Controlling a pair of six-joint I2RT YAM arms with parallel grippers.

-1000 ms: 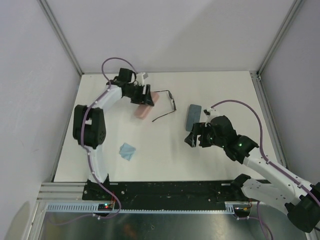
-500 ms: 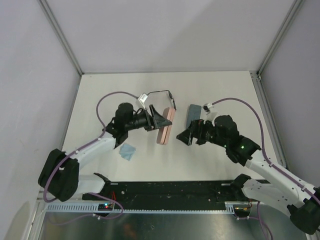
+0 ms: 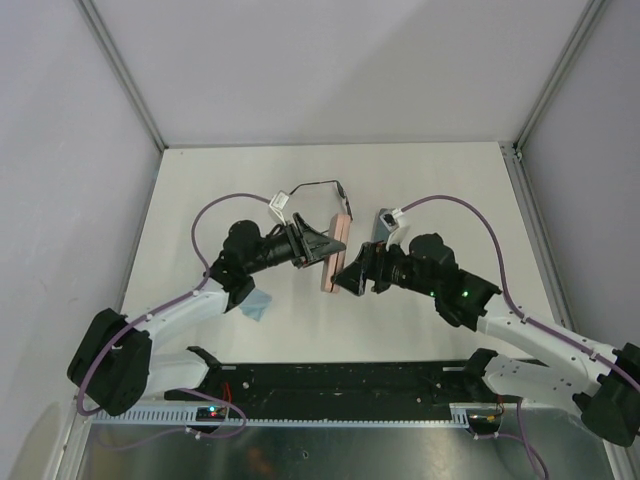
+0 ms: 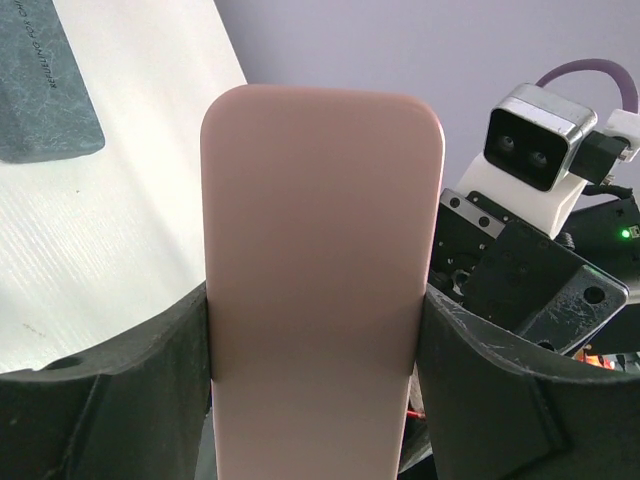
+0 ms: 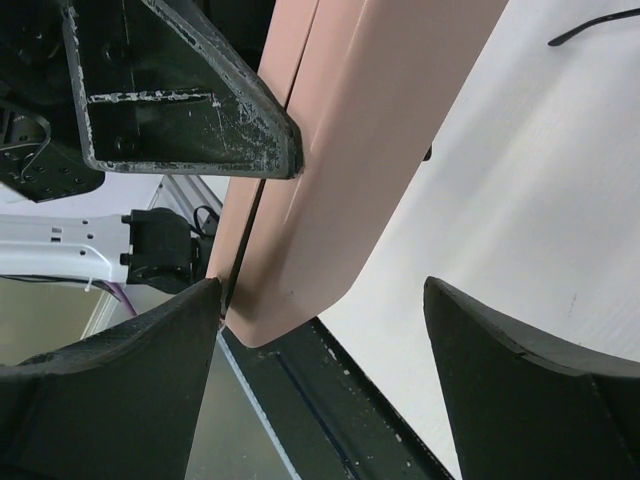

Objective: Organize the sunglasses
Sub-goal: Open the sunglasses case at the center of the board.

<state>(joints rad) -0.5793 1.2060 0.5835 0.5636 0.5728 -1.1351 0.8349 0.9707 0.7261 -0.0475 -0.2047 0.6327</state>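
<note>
- Top external view: an oblong pink case is held by the left tool, which is clamped across its width. The case appears raised off the white worktop. The right tool is set at the case's near end with its jaws apart, presumably so that the case can be opened or shared between the two arms.
- The thin black wire-framed sunglasses lie on the worktop just beyond the case, touched by neither tool (arms seemingly unfolded). A blue-grey oblong case is half hidden beside the right arm, and a light-blue cloth lies by the left arm.
- Left wrist view: the pink case is pinched on both long sides by the dark left fingers. The far end is left free, which suits a second grip.
- Right wrist view: the right fingers are spread wide to either side of the case's end, and no contact is seen. The case's seam is turned towards this tool (probably where the lid parts). A sunglasses arm tip shows at the top right.
</note>
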